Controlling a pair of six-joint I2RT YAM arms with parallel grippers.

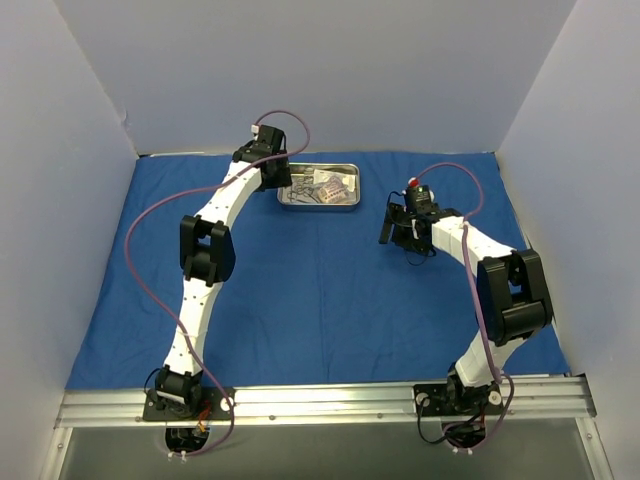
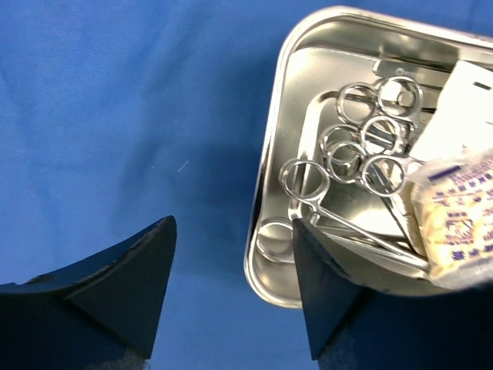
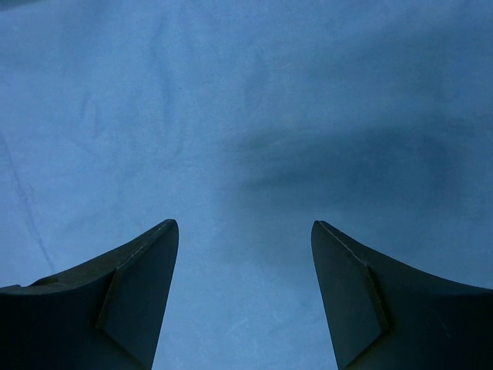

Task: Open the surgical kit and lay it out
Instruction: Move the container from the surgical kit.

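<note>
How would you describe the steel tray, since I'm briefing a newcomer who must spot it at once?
Start from the big spread blue cloth. Near its far edge, by the left gripper, sits the tray. It is the only shiny metal rectangle, holding ring-handled instruments and packets.

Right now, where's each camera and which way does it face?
Top external: above and behind, looking down on the blue cloth; left arm and right arm show.
Left wrist: on the left arm, looking down past the open left gripper at the steel tray and instruments.
Right wrist: looking down past the open right gripper at bare cloth.
Top and left wrist both see the tray.
</note>
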